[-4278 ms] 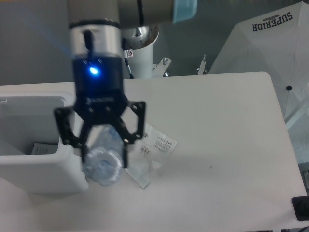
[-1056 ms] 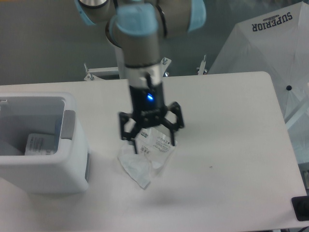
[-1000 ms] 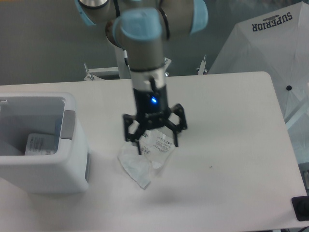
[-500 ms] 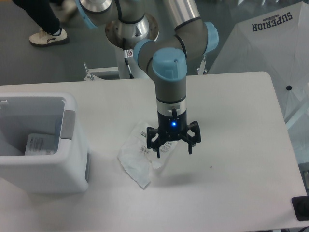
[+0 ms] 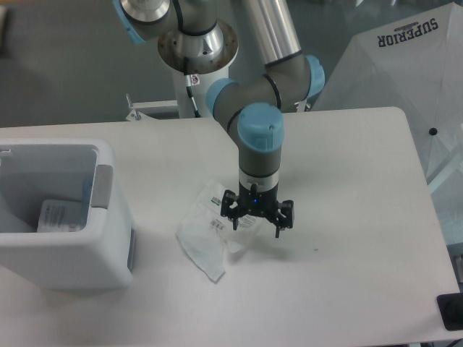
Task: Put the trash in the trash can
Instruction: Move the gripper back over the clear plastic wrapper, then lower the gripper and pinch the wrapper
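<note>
Now at bag [image 5: 210, 233] pickup: gripper [image 5: 257, 225] low over bag's right edge, jaws spread, empty. Next: close on bag, carry left to bin [image 5: 101, 217].

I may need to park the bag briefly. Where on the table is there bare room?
Bare: the table right of the gripper, and the front strip below the plastic bag. Crowded: between the trash can and the gripper, where the bag lies.

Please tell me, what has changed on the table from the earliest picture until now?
The tool let the bottle go into the trash can, moved right and came down, open, over the plastic bag. The bag and the can stayed in place.
</note>
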`<move>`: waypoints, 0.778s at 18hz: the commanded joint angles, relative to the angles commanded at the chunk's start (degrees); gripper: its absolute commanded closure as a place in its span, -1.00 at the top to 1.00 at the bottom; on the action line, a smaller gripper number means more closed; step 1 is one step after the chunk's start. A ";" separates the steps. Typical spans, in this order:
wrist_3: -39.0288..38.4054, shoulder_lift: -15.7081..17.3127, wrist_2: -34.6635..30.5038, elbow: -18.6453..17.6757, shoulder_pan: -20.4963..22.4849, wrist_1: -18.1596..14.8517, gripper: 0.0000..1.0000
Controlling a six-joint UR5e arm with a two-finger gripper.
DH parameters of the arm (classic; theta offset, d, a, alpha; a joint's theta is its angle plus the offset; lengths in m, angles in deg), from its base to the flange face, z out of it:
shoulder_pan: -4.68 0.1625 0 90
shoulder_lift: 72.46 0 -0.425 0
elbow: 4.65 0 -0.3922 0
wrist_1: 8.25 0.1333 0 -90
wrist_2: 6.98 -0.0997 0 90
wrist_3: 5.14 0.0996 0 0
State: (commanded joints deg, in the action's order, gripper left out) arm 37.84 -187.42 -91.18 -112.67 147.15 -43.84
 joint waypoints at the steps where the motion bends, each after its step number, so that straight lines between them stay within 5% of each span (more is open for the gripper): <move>1: 0.00 0.09 0.17 0.00 0.00 -0.09 0.97; 14: -0.62 -1.85 -0.09 -0.88 -2.72 0.00 0.85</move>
State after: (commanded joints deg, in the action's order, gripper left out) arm 37.22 -189.27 -91.27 -113.54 144.43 -43.84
